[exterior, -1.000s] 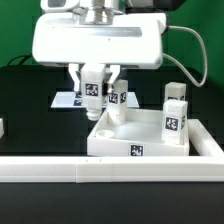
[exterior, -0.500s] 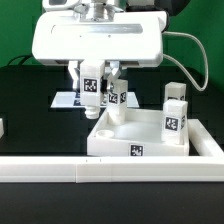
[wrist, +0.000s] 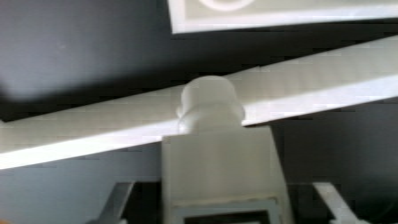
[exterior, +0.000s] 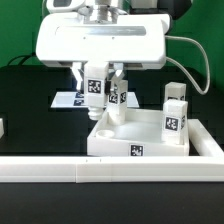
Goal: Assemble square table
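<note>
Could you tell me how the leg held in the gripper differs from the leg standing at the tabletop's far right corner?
The held leg hangs clamped in the gripper by the square tabletop's near left corner; the standing leg sits upright on the tabletop, untouched. The held leg is in view between the fingers; the standing leg is in full view. Both are small white tagged blocks.

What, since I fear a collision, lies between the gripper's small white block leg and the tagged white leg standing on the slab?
Another upright tagged white leg and bare floor of the large white square slab separate held leg and standing leg; the exterior view shows it.
</note>
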Robot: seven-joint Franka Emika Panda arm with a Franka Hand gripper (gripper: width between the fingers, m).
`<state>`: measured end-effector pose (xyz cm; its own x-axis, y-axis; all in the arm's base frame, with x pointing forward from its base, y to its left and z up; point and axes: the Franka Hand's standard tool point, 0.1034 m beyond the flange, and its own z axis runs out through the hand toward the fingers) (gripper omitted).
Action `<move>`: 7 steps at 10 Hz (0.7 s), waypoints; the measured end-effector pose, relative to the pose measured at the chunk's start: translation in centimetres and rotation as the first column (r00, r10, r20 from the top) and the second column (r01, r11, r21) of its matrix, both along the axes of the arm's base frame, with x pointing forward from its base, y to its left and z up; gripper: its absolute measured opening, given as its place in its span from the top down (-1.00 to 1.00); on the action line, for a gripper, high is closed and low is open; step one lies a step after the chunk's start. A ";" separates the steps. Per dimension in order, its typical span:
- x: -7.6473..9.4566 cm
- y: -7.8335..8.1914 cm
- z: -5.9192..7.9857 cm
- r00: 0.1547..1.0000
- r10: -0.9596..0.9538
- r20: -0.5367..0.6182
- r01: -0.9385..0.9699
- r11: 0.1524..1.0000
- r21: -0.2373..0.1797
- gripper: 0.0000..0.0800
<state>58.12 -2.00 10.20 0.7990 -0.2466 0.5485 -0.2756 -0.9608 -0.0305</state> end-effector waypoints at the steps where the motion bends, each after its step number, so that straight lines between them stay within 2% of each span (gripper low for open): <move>1: -0.1 0.2 -0.2 1.000 0.003 0.000 -0.003 1.000 -0.001 0.27; 7: -1.4 1.2 -2.8 0.999 0.021 -0.043 -0.022 1.000 -0.008 0.27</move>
<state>56.77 -0.81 7.37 0.8269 -0.2248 0.5154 -0.2558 -0.9667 -0.0113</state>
